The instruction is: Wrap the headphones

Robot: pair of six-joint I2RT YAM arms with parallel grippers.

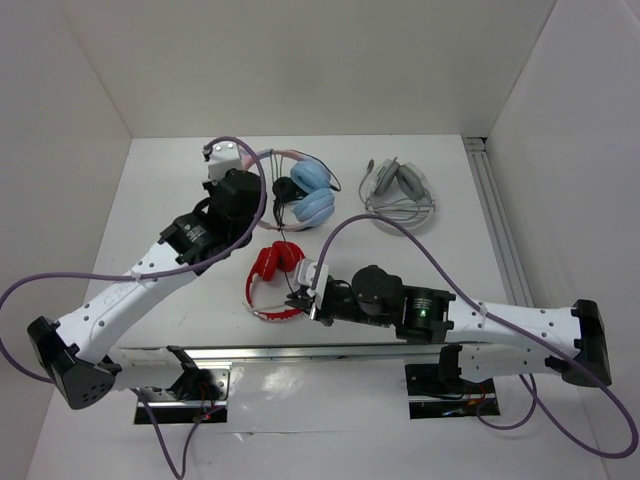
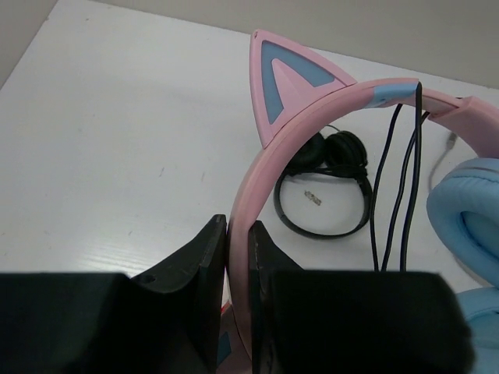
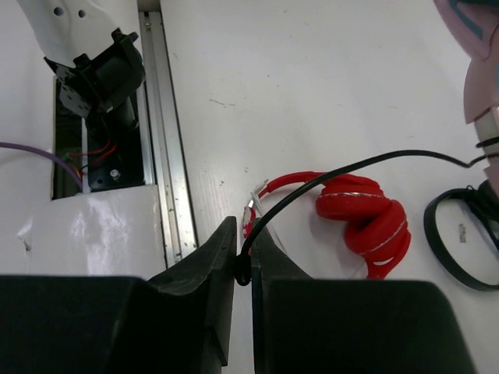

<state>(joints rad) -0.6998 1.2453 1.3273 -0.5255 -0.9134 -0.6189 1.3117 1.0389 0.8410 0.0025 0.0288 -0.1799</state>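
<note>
The headphones point(image 1: 308, 192) are held up above the table's far middle, with a pink headband point(image 2: 327, 109), a cat ear point(image 2: 288, 78) and light blue ear cups point(image 2: 468, 210). My left gripper point(image 2: 239, 230) is shut on the pink headband, at the headphones' left side in the top view point(image 1: 265, 195). The thin black cable point(image 3: 351, 167) runs from the headphones down to my right gripper point(image 3: 243, 234), which is shut on the cable's end above the red pair. Several strands of cable point(image 2: 398, 179) hang across the headband.
The red headphones point(image 1: 272, 270) lie under and beside my right gripper point(image 1: 298, 292). The grey-white headphones point(image 1: 400, 190) lie at the far right. A small black headset point(image 2: 327, 187) lies behind the pink headband. A metal rail point(image 3: 168, 179) runs along the near edge.
</note>
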